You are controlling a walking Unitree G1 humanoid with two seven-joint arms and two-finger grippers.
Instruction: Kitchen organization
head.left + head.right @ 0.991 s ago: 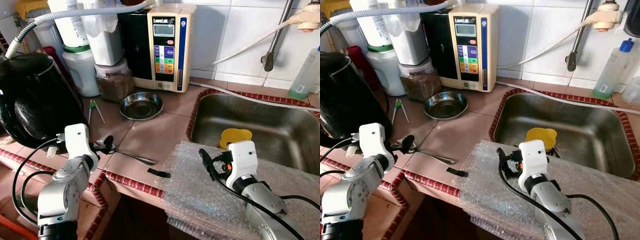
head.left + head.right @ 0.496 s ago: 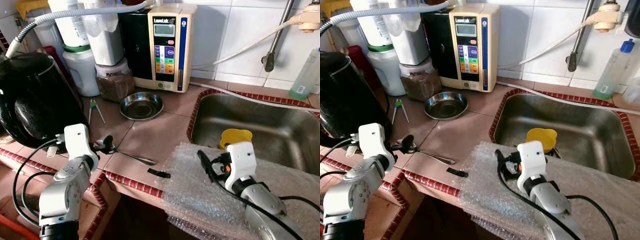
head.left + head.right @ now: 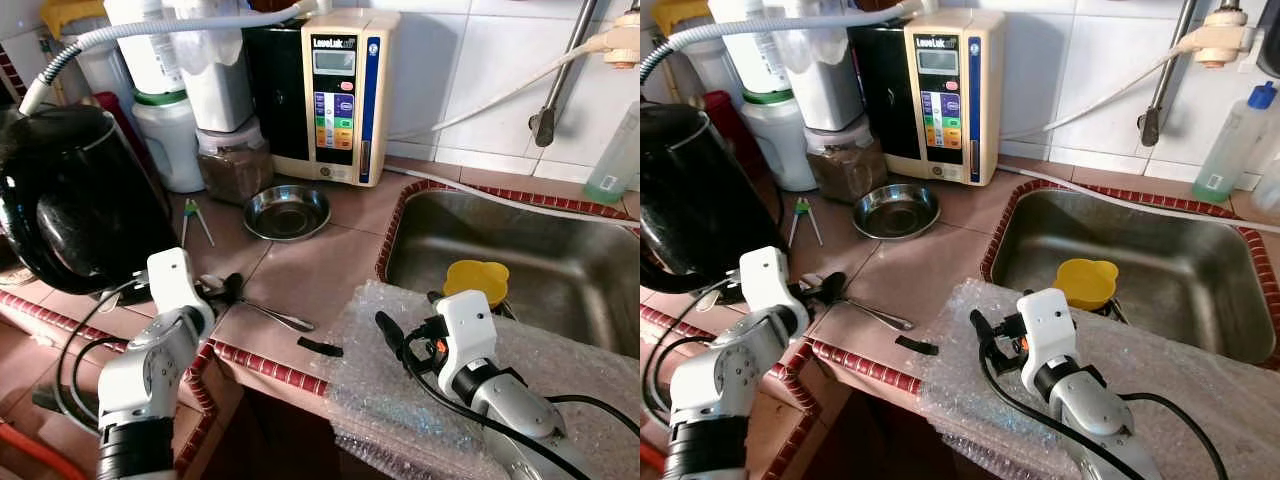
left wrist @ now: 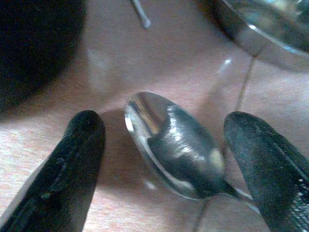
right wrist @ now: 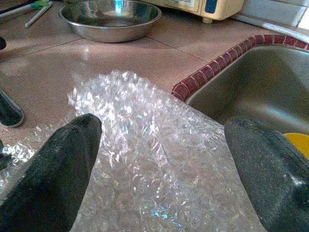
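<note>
A metal spoon [image 3: 272,314] lies on the tiled counter [image 3: 310,260], its bowl [image 4: 176,145] towards the black kettle. My left gripper [image 3: 224,290] is down at that bowl, open, with one black finger [image 4: 67,164] on each side of it and a gap to both. My right gripper [image 3: 393,336] hovers open just over a sheet of bubble wrap [image 3: 400,410] draped on the counter's front edge beside the sink; nothing is between its fingers [image 5: 53,169]. A round steel bowl [image 3: 287,211] sits further back on the counter.
A big black kettle [image 3: 70,200] stands close left of my left arm. A water machine [image 3: 335,95] and jars line the back wall. The steel sink [image 3: 560,250] holds a yellow cup [image 3: 476,281]. A small black strip [image 3: 320,347] and green-tipped tongs [image 3: 190,215] lie on the tiles.
My left gripper has edged forward around the spoon's bowl. My right gripper has slid left and nearer across the bubble wrap. The camera shifted slightly.
</note>
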